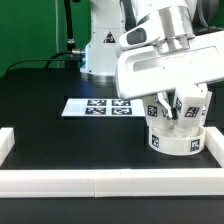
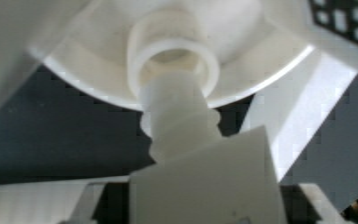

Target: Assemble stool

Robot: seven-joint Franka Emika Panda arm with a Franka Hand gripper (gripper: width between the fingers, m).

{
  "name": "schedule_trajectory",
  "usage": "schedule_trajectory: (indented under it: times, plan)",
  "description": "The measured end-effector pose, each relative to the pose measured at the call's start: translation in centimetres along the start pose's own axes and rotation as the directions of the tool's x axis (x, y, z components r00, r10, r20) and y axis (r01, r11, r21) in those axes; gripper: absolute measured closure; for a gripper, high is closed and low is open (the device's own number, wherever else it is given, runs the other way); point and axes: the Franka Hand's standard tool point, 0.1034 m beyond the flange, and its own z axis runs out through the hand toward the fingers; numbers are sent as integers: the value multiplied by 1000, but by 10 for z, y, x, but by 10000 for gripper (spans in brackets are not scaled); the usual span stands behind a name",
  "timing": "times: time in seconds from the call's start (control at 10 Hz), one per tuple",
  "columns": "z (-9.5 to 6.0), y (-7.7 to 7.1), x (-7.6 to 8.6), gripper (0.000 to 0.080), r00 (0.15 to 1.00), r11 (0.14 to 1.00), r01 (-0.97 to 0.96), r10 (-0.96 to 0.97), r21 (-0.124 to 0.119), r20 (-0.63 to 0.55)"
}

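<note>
The round white seat (image 1: 178, 140) lies near the front border on the exterior view's right, with tags on its side. A tagged leg (image 1: 193, 102) stands up from its far right part. My gripper (image 1: 168, 112) hangs right over the seat, shut on another white leg. In the wrist view this held leg (image 2: 202, 165) fills the space between my fingers (image 2: 108, 203). Its narrow ribbed end (image 2: 172, 85) points into a raised socket on the seat (image 2: 265, 55). Whether the end is seated in the socket I cannot tell.
The marker board (image 1: 100, 106) lies flat on the black table, to the exterior view's left of the seat. White border bars run along the front (image 1: 100, 182), left (image 1: 8, 145) and right (image 1: 214, 150). The arm's base (image 1: 100, 45) stands at the back.
</note>
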Motion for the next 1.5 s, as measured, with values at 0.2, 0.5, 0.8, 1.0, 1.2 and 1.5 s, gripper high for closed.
schedule_trajectory:
  times: [0.2, 0.5, 0.8, 1.0, 1.2, 1.5]
  plan:
    - [1, 1, -2, 475, 1000, 1000, -1, 1, 1, 4]
    - [7, -11, -17, 475, 1000, 1000, 5, -5, 12, 13]
    - [7, -11, -17, 475, 1000, 1000, 6, -6, 12, 18]
    - [7, -11, -17, 475, 1000, 1000, 6, -6, 12, 19]
    - [7, -11, -17, 475, 1000, 1000, 6, -6, 12, 19]
    - [7, -11, -17, 296, 1000, 1000, 6, -6, 12, 19]
